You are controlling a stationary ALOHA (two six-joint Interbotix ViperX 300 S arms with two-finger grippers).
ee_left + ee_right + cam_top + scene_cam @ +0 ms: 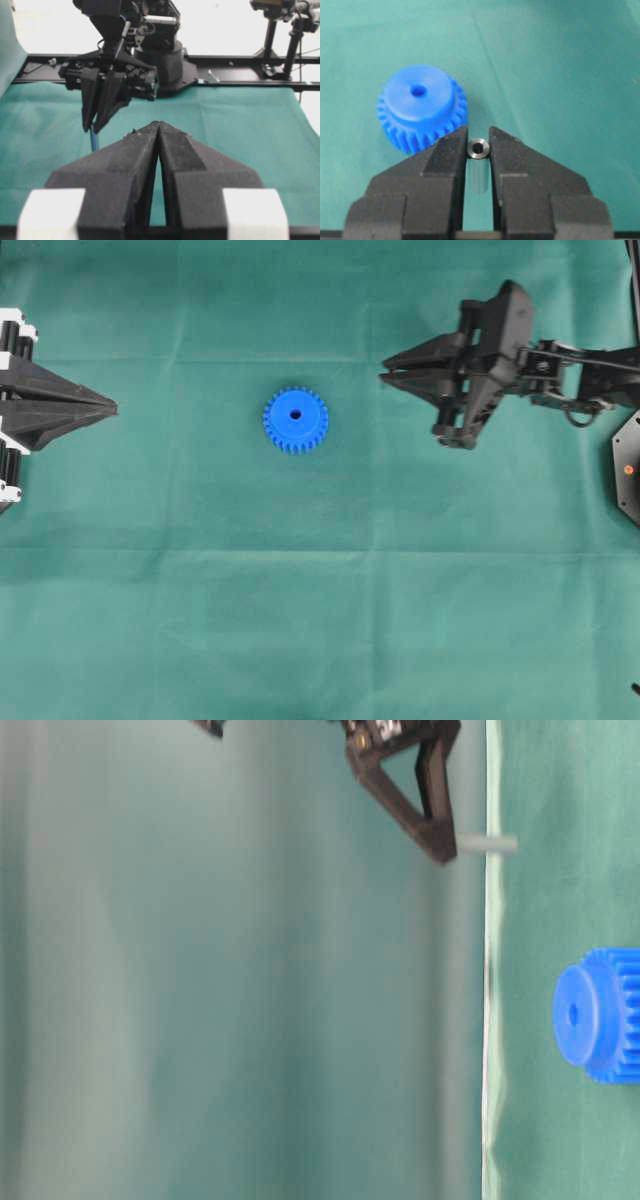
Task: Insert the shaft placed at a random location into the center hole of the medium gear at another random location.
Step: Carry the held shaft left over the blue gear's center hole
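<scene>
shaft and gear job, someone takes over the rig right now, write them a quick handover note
Right gripper: shut on the small silvery-grey metal shaft, held upright and lifted off the green cloth.
Left gripper: shut, holding nothing, parked at the left edge of the overhead view.
Bright blue toothed plastic medium gear: flat on the cloth mid-table, center hole facing up and unfilled.
Done: shaft picked up.
Left: bring the shaft over the center hole, lower it in, let go. In the overhead view the right gripper is well to the right of the gear.
</scene>
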